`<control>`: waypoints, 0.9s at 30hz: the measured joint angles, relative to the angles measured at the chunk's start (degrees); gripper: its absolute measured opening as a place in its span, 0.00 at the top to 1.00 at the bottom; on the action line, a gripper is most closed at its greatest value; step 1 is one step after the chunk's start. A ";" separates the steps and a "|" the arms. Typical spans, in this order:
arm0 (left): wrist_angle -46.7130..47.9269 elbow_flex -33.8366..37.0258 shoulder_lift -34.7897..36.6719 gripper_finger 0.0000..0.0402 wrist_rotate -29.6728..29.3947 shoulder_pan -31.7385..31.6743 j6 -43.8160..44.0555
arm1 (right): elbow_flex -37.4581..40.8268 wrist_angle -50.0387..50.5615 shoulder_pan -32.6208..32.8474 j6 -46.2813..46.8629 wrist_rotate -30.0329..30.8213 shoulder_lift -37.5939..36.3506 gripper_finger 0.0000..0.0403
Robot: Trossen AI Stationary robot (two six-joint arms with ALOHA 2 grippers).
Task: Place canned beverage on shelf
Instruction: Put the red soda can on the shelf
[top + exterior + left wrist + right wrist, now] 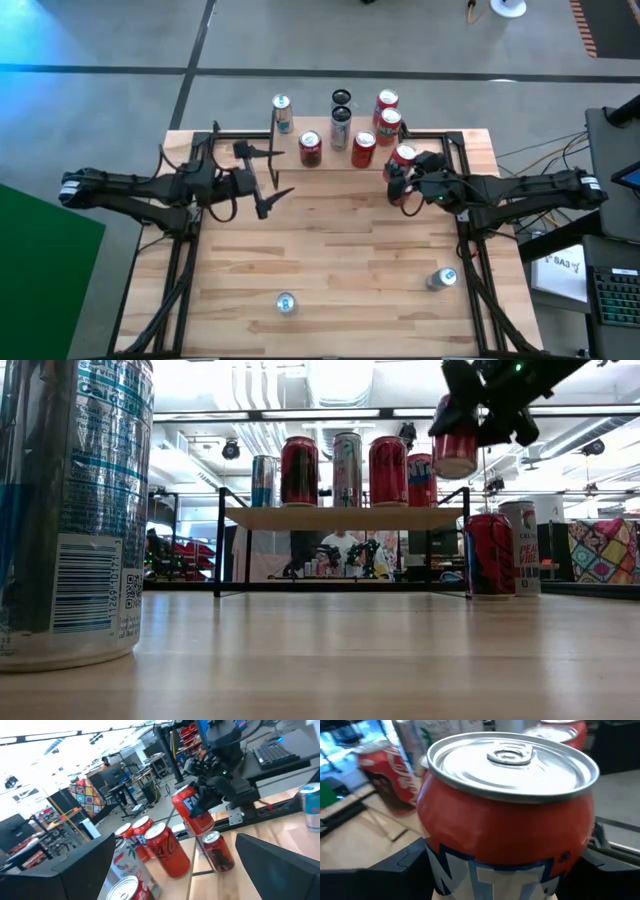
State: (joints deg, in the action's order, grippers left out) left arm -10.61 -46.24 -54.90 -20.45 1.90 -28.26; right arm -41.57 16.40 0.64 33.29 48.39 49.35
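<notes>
Table (340,260): a slatted light wooden top is filling the middle of the high view, with both arms reaching in over it from the sides.
Shelf (345,518): a low riser with a pale plank top and thin black legs is standing at the far edge of the table; several cans are sitting upright on it in a row, among them a blue and silver one, two red ones and a tall pale one.
Left arm: it is lying over the left side of the table, in front of the shelf's left end.
Left gripper (268,178): its fingers are standing wide apart, holding nothing, above the bare boards.
Right arm: it is reaching in from the right edge toward the shelf's right end.
Right gripper (400,180): its fingers are gripping the canned beverage by the sides, one finger on each flank as the right wrist view shows.
Canned beverage (507,815): an orange-red can with blue and white lettering is hanging upright in the air, held above the shelf's right end and clear of the plank in the low view.
Cans beside the shelf (490,555): a dark red can and a white can are standing on the table just past the shelf's right leg.
Near cans (286,303): one silver and blue can is standing near the front edge, another well to its right.
</notes>
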 joint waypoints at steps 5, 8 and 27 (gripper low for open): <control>-0.12 0.14 -0.30 0.01 0.00 -1.32 -0.18 | 0.36 -1.73 -0.35 1.72 3.68 2.87 0.31; -0.13 0.17 -0.33 0.01 0.01 -1.49 -0.55 | 0.36 -4.29 -0.95 2.03 4.21 4.60 0.31; 1.36 0.20 -0.24 0.01 -5.26 -1.76 -4.44 | 0.03 -6.73 -2.18 -0.27 10.36 10.88 0.31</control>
State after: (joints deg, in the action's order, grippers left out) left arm -9.25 -46.04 -55.13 -25.72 0.14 -32.70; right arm -41.54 9.67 -1.54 33.03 58.75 60.23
